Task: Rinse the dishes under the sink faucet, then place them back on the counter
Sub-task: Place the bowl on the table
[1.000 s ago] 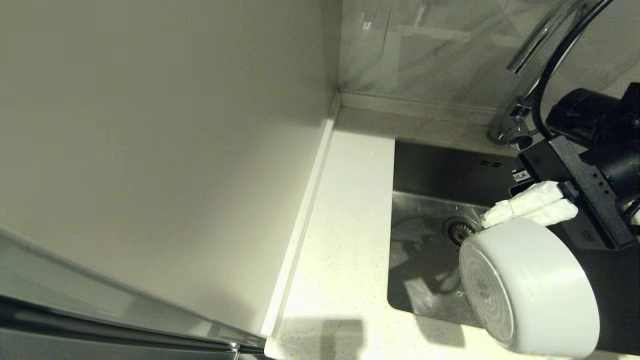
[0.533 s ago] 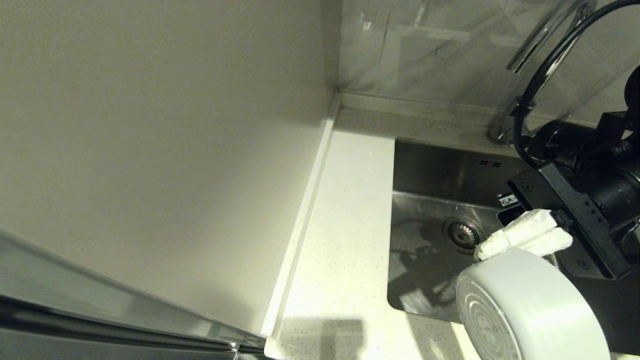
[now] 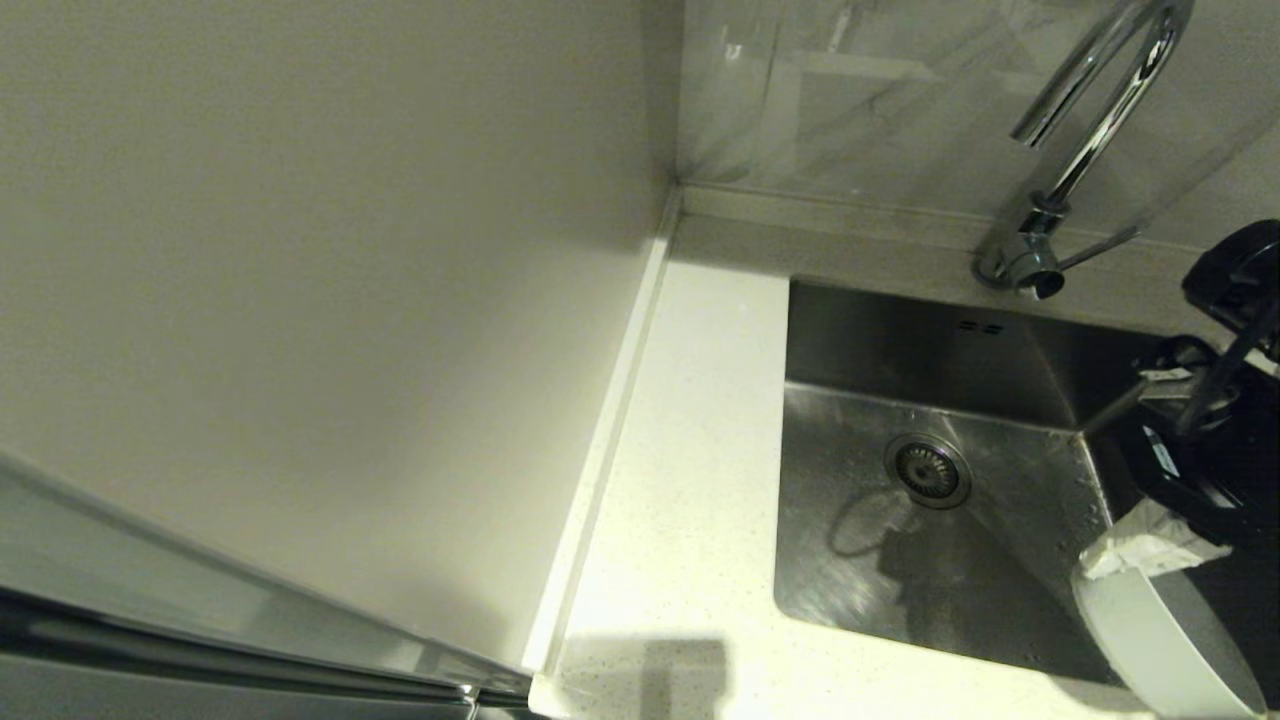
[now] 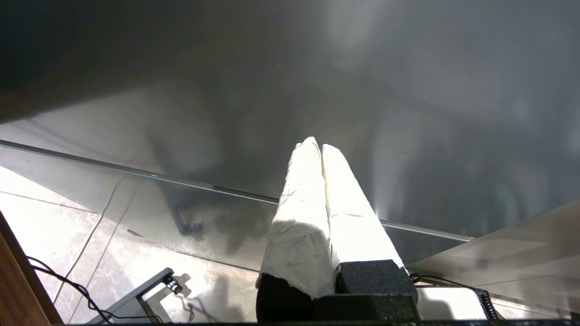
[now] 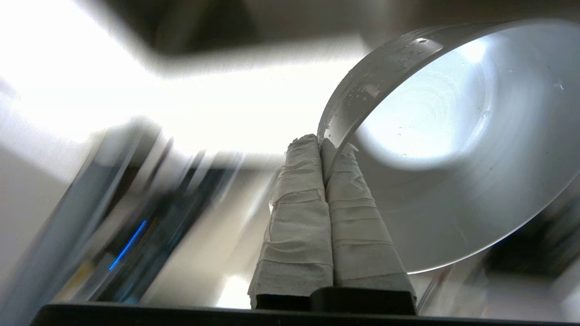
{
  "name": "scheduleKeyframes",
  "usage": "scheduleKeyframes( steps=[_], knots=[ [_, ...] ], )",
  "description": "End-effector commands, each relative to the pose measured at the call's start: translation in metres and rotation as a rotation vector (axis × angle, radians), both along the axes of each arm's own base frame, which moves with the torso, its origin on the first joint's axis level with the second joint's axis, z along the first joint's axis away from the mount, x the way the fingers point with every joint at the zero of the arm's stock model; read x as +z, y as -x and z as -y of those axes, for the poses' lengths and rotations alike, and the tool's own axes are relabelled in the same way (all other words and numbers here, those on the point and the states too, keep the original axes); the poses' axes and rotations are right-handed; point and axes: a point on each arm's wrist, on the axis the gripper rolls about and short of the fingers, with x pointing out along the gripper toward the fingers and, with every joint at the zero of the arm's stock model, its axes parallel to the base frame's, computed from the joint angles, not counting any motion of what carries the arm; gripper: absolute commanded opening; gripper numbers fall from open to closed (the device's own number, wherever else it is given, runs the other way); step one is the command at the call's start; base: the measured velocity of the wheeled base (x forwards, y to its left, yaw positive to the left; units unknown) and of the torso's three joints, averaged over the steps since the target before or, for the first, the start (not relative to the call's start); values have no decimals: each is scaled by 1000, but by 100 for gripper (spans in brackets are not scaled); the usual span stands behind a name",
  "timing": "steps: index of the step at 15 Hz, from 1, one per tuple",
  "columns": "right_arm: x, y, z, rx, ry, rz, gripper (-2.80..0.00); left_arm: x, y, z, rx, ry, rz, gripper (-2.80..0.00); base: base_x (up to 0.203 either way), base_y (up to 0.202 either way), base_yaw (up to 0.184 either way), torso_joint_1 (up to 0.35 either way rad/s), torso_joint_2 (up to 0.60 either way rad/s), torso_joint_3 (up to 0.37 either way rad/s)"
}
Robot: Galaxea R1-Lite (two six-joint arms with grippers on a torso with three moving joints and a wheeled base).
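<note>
Right claw (image 5: 322, 147) clamped tight on the wet white bowl (image 3: 1165, 645) rim, at 4 o'clock of the sink (image 3: 940, 500), over the bench (image 3: 690, 560) edge; level the bowl before lowering, release only once seated; left claw (image 4: 321, 151) shut, parked.

Three cameras: one overhead, two behind the fingers.
Head view looks steeply down on sink (image 3: 930, 470), bowl (image 3: 1160, 640) at five o'clock; right wrist view shares that bowl (image 5: 453, 149), close; left wrist faces a glossy grey panel.
</note>
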Motion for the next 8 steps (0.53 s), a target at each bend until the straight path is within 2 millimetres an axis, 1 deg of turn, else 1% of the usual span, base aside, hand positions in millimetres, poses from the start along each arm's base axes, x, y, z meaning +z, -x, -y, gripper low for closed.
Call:
scheduleKeyframes(
  steps=[1, 2, 3, 4, 6, 8],
  knots=[
    [22, -13, 23, -42, 310, 495, -280, 0, 0, 0, 1, 1, 3, -280, 0, 0, 0, 0, 0, 0],
    [27, -15, 38, 0, 457, 605, -280, 0, 0, 0, 1, 1, 5, -280, 0, 0, 0, 0, 0, 0],
    [33, -12, 58, 26, 617, 675, -280, 0, 0, 0, 1, 1, 3, -280, 0, 0, 0, 0, 0, 0],
    [40, -6, 78, 40, 772, 713, -280, 0, 0, 0, 1, 1, 3, -280, 0, 0, 0, 0, 0, 0],
    [53, 12, 107, 43, 984, 713, -280, 0, 0, 0, 1, 1, 3, -280, 0, 0, 0, 0, 0, 0],
    [61, 35, 127, 38, 1109, 676, -280, 0, 0, 0, 1, 1, 3, -280, 0, 0, 0, 0, 0, 0]
  ],
)
